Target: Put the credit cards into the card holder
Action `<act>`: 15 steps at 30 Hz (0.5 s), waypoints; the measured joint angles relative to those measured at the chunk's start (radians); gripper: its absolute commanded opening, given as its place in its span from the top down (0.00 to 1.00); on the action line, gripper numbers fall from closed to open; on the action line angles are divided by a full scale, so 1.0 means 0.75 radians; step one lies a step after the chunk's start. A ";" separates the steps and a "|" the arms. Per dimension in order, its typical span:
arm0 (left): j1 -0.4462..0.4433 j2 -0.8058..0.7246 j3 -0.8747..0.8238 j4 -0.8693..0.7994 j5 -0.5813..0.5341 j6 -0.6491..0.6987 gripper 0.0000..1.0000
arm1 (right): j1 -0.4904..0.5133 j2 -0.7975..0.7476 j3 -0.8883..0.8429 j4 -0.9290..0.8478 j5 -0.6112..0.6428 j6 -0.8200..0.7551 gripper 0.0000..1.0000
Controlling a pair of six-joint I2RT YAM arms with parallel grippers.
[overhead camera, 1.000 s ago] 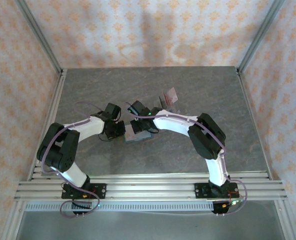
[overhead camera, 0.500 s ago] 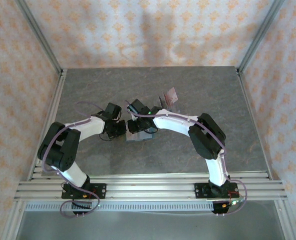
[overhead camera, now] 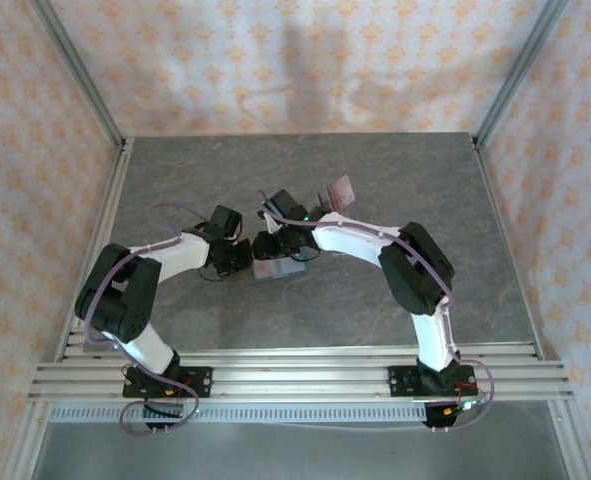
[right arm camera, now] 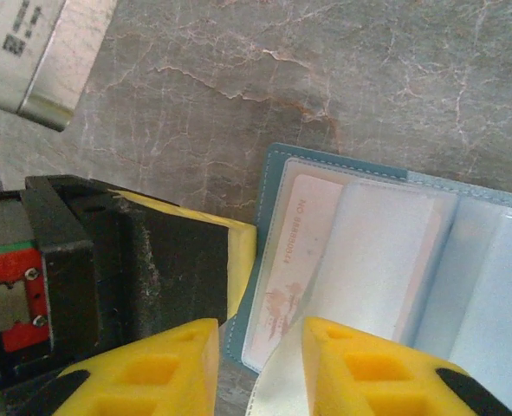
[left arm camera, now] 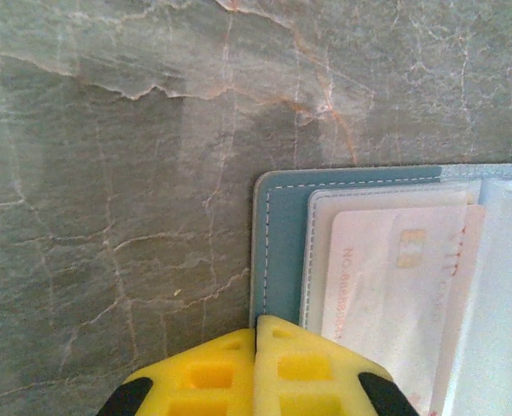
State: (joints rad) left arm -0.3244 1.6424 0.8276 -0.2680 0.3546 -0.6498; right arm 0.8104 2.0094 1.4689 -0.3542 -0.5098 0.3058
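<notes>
The teal card holder (left arm camera: 277, 230) lies open on the table, also visible from above (overhead camera: 278, 271). A pale pink credit card (left arm camera: 385, 277) sits inside its clear sleeve (right arm camera: 294, 256). My left gripper (left arm camera: 257, 322) is shut, its yellow tips pressed on the holder's left edge (overhead camera: 243, 257). My right gripper (right arm camera: 260, 334) hovers over the holder's left side with its jaws apart; a pale sleeve flap (right arm camera: 281, 394) curls up beside its right finger, not pinched. From above, the right gripper (overhead camera: 273, 248) is over the holder. A reddish credit card (overhead camera: 342, 189) stands further back.
The reddish card leans in a clear plastic rack (overhead camera: 327, 203) just behind the right wrist. A pale labelled block (right arm camera: 30, 39) shows at the upper left of the right wrist view. Marbled grey tabletop (overhead camera: 175, 180) spreads all round, bounded by metal frame posts.
My right gripper's jaws have parted from shut, and its wrist has shifted slightly toward the far side. The left gripper stays shut on the holder's edge.
</notes>
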 measured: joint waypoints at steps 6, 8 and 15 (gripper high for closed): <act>-0.001 -0.007 -0.006 0.003 -0.003 0.000 0.96 | -0.039 0.000 -0.056 0.094 -0.087 0.055 0.65; -0.001 -0.009 -0.006 0.003 -0.004 0.000 0.95 | -0.049 0.000 -0.059 0.122 -0.110 0.071 0.65; -0.001 -0.024 -0.007 -0.029 -0.023 0.001 0.92 | -0.052 0.012 -0.079 0.205 -0.162 0.112 0.65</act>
State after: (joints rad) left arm -0.3252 1.6241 0.8227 -0.2897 0.3374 -0.6491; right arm 0.7715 2.0182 1.4094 -0.2005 -0.6312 0.3897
